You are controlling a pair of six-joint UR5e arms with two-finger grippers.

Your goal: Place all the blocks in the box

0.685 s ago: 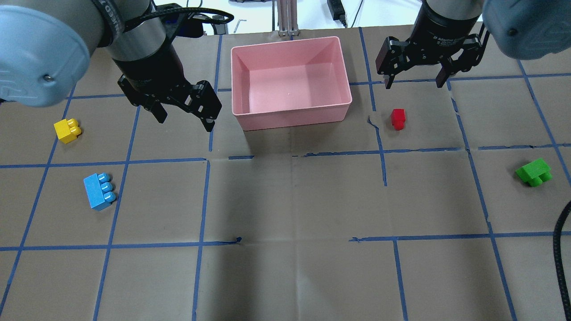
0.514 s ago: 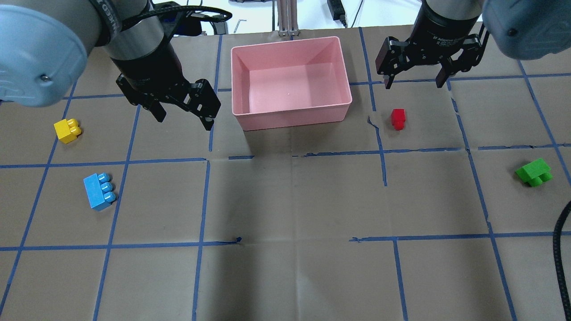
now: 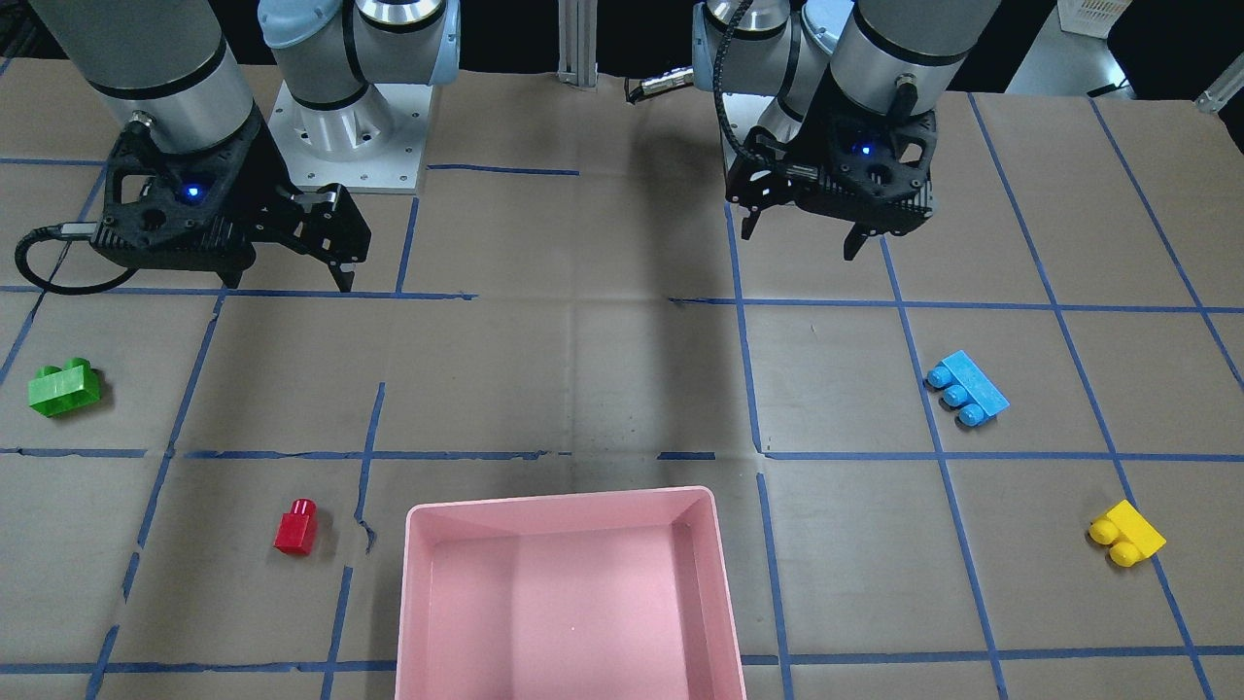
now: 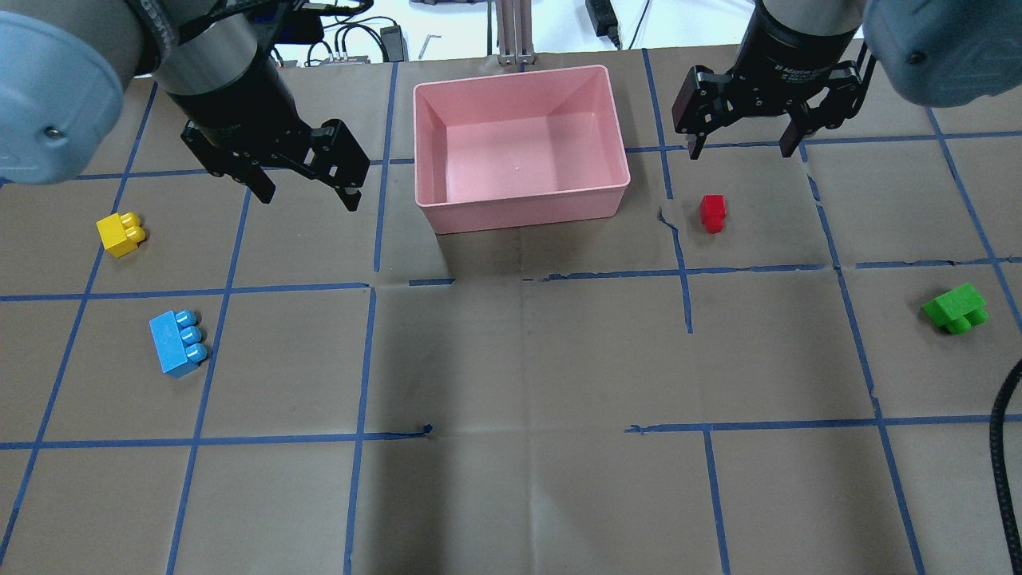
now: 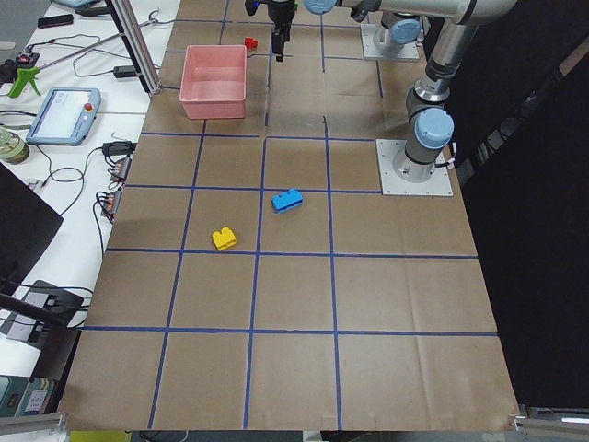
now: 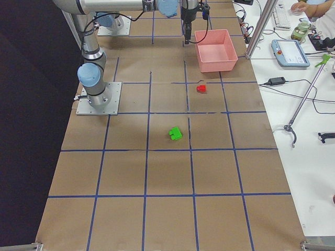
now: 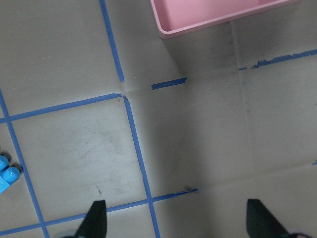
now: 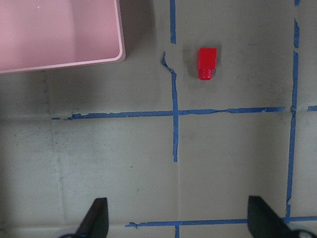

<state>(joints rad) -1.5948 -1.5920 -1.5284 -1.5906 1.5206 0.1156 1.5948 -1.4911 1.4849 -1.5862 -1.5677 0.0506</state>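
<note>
The pink box (image 4: 523, 212) stands empty at the far middle of the table. The yellow block (image 4: 120, 233) and the light-blue block (image 4: 178, 343) lie at the left. The red block (image 4: 712, 212) lies just right of the box, and the green block (image 4: 955, 308) lies far right. My left gripper (image 4: 309, 196) is open and empty, hovering left of the box and nearer to me than the yellow block. My right gripper (image 4: 741, 150) is open and empty, hovering on the near side of the red block (image 8: 206, 62). The left wrist view shows only the blue block's edge (image 7: 5, 171).
Blue tape lines grid the brown paper table (image 4: 527, 359). A black cable (image 4: 1002, 447) runs along the right edge. Operator gear, a tablet (image 6: 291, 52) and cables lie on the white bench beyond the box.
My left gripper has moved left and farther from me, away from the box, staying open. The right arm and all blocks have not moved.
</note>
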